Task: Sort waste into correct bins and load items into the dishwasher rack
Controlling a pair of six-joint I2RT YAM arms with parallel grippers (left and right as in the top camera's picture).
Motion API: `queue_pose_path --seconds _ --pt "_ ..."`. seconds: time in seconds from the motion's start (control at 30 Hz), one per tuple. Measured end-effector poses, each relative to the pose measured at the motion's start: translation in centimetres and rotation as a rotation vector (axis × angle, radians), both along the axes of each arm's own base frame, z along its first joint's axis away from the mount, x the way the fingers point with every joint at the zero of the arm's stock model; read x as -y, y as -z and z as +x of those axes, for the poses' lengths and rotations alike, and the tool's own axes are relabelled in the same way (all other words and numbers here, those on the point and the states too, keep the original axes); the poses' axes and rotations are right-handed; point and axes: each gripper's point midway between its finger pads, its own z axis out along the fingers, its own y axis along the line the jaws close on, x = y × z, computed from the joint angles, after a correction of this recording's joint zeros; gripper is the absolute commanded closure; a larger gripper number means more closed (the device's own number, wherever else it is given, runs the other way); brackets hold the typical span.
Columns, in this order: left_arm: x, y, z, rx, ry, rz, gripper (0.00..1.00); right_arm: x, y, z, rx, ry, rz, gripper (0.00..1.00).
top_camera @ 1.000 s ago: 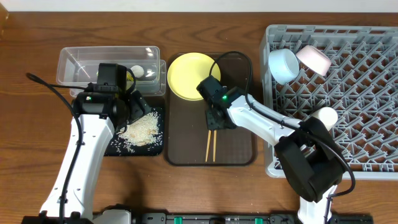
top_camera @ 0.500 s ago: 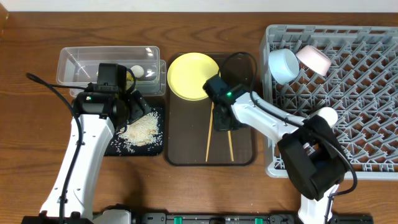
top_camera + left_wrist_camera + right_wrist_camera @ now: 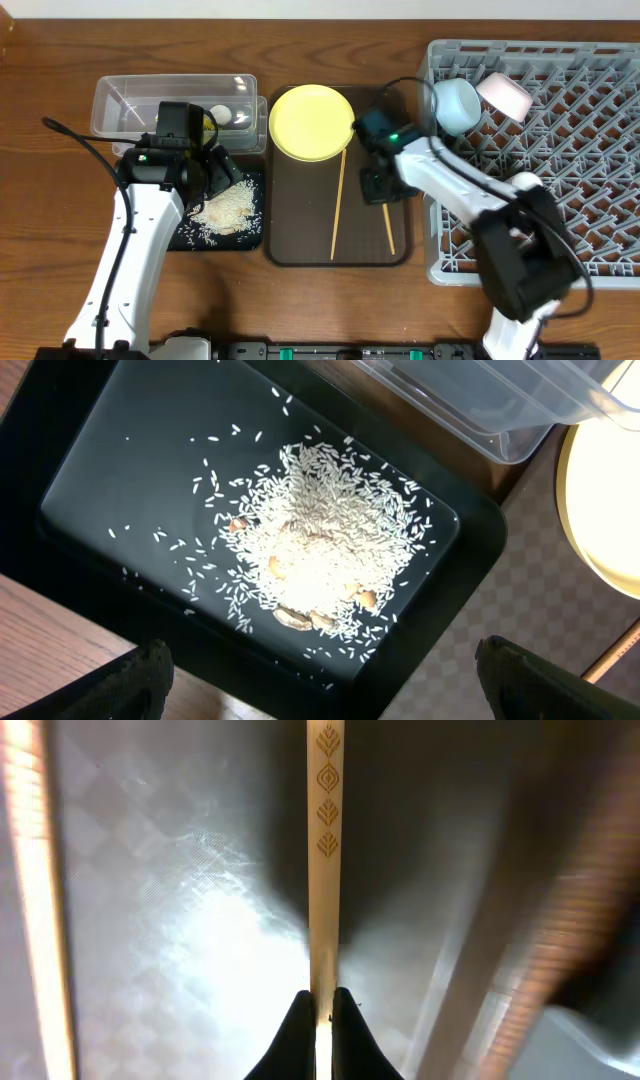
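Right wrist only: right gripper point(image 3: 320, 1020) clamped on thin wooden chopstick point(image 3: 325, 870), leaf print. Overhead: over brown tray point(image 3: 300, 225), other chopstick point(image 3: 339, 205) lying apart. Left gripper point(image 3: 330, 685) spread wide above loose rice point(image 3: 320, 555) in glossy black tray point(image 3: 120, 460).

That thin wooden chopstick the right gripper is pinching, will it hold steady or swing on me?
The thin wooden chopstick looks stiff and light, so it probably won't sag. The right gripper pinches it with narrow tips, so it may pivot. Its smooth, patterned surface could slip.
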Motion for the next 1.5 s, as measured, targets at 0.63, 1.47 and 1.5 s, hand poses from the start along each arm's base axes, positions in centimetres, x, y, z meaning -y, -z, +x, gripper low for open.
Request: queue_pose_path --seconds 0.63,1.47,1.5 --pt "0.0 0.0 0.0 0.001 0.0 0.0 0.01 11.7 -10.3 1.7 0.192 0.146 0.033 0.99" --pt "0.0 0.0 0.1 0.004 0.0 0.0 0.01 8.6 -10.2 5.2 0.331 0.082 0.196 0.61" --pt "0.0 0.0 0.1 0.004 0.0 0.0 0.01 7.7 -10.7 5.6 0.349 0.063 0.23 0.6"
